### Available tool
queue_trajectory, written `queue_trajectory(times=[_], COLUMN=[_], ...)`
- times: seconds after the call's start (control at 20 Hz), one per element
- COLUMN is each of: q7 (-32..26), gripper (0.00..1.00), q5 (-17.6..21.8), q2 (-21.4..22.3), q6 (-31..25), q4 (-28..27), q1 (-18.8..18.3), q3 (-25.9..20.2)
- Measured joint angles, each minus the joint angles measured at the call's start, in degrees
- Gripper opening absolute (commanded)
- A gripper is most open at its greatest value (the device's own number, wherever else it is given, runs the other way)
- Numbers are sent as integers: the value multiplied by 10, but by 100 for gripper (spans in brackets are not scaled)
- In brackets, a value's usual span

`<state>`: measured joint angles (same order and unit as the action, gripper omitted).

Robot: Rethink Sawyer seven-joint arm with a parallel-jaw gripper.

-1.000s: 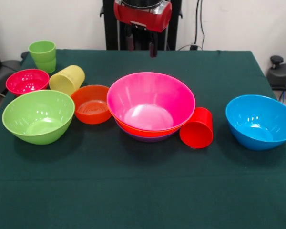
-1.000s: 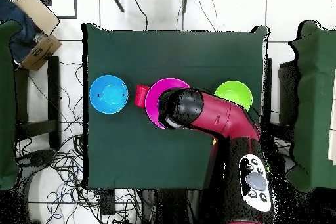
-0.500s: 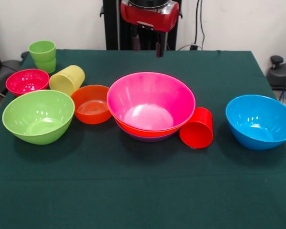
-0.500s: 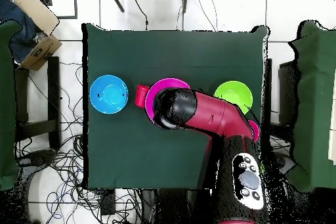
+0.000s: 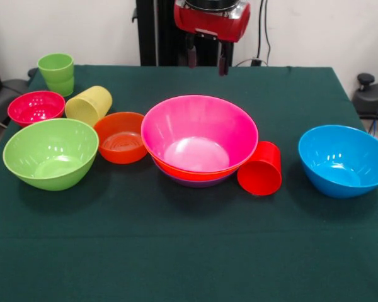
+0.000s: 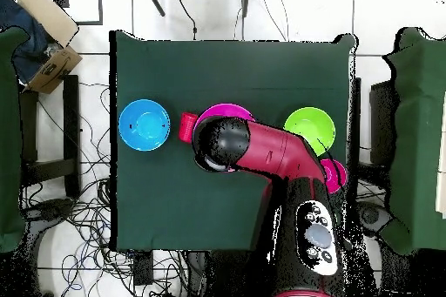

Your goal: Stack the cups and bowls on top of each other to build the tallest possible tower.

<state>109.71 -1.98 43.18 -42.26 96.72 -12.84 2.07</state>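
My gripper (image 5: 206,59) hung high over the middle of the green-cloth table (image 5: 176,251), and my two fingers were spread apart with nothing between them. In the middle of the table sat the tower (image 5: 198,141), a big shiny pink plastic bowl nested in an orange one with a thin purple rim at the bottom. A little red plastic cup (image 5: 261,168) lay on its side, touching the tower. A big blue plastic bowl (image 5: 343,160) sat alone near one side edge. On the other side were a big lime-green bowl (image 5: 50,153) and a small red-orange bowl (image 5: 121,137), just beside each other. Behind them a pale yellow cup (image 5: 88,105) lay tipped over next to a small magenta bowl (image 5: 35,107). A green cup (image 5: 57,73) stood upright at the far corner.
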Motion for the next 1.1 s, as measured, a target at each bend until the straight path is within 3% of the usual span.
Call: queue_trajectory(times=[0.45, 1.1], q7=[0, 0], gripper=[100, 100], q5=[0, 0], q2=[0, 0], q6=[0, 22], q4=[0, 0], q1=[3, 55], q3=[0, 11])
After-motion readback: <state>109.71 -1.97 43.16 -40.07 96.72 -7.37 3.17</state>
